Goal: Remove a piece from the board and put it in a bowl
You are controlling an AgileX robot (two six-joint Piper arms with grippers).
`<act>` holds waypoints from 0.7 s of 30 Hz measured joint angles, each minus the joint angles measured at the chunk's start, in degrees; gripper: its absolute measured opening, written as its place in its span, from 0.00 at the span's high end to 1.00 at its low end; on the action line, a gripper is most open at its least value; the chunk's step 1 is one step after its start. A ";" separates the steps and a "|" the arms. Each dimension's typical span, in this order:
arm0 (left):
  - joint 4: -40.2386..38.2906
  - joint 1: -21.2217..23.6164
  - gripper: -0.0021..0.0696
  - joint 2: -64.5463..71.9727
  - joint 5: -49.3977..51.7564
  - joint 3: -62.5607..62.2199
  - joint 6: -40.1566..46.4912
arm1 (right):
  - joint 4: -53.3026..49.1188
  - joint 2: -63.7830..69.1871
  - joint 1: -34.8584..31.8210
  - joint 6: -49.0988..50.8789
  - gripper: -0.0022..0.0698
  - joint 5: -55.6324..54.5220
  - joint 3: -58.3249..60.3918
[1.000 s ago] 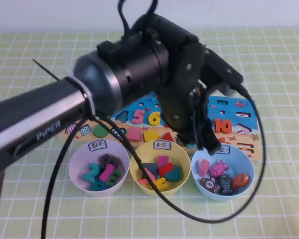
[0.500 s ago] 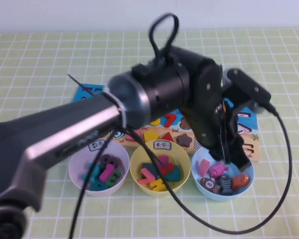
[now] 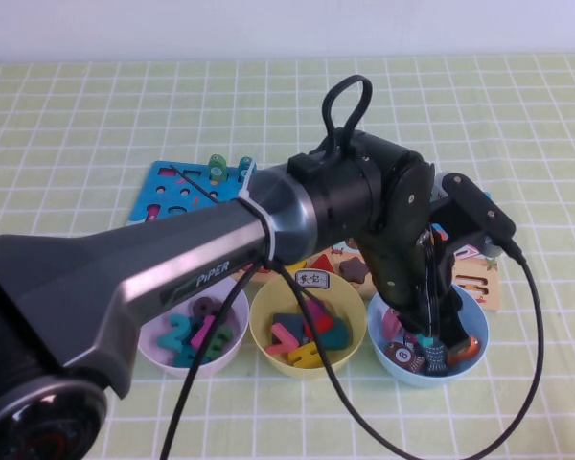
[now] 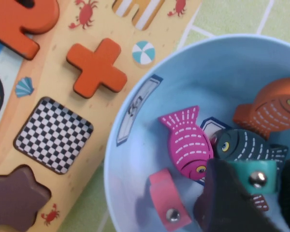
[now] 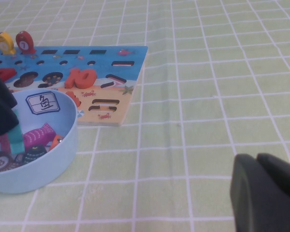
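My left gripper [image 3: 433,343] reaches down into the light blue bowl [image 3: 407,374] and is opening around the teal fish piece [image 4: 253,173]. The piece hangs just above the fish lying in the bowl [image 4: 135,159]: a pink fish [image 4: 186,142], a dark blue-black fish [image 4: 244,145] and an orange fish [image 4: 275,108]. The board [image 3: 172,187] lies behind the bowls, largely hidden by the left arm. From the right wrist view the bowl [image 5: 38,169], the teal piece [image 5: 14,141] and the board [image 5: 113,67] show. My right gripper [image 5: 258,166] is shut and empty, low over the cloth to the right.
A yellow bowl [image 3: 264,309] of shapes and a pale lilac bowl [image 3: 149,335] of numbers stand left of the blue bowl. A pink piece [image 4: 169,198] lies in the blue bowl. Two peg fish [image 5: 13,42] stand at the board's far edge.
My left arm swung right from over the board and came down into the light blue bowl with the teal piece. The right gripper has not moved.
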 joint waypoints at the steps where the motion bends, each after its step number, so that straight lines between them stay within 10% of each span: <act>1: -0.16 0.00 0.62 0.00 0.00 0.00 0.00 | 0.00 0.00 0.00 0.00 0.99 0.00 0.00; 5: -1.44 0.00 0.28 0.00 0.61 0.00 -0.02 | 0.00 0.00 0.00 0.00 0.99 0.00 0.00; 9: -1.58 -0.04 0.21 -0.79 0.97 0.00 -1.94 | 0.00 0.00 0.00 0.00 0.99 0.00 0.00; 21: 4.80 -0.04 0.93 -24.49 -1.15 5.15 -3.95 | 0.00 0.00 0.00 0.00 0.99 0.00 0.00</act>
